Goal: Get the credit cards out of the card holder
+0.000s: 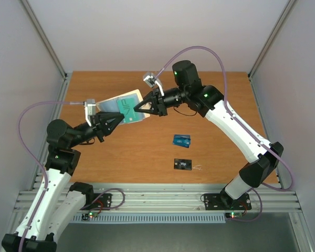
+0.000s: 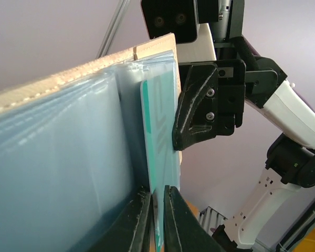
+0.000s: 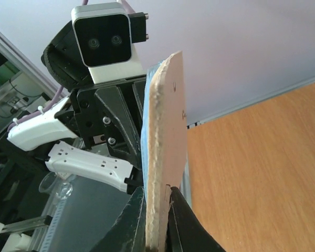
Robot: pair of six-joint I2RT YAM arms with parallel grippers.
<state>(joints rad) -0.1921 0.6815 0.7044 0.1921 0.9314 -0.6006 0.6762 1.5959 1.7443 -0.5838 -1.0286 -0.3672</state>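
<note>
The right fingers (image 3: 130, 227) clamp the pale grey-blue bifold card holder (image 3: 165, 131), the left fingers (image 2: 136, 226) pinch its teal-green plastic card (image 2: 158, 136), which likely needs pulling straight out next.

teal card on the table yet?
No, the teal card sits in the raised card holder; only the blue card and black card lie on the table.

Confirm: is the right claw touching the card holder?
Touching. The right wrist view shows the right claw with its jaws pressed against both sides of the beige edge of the card holder, with no gap.
</note>
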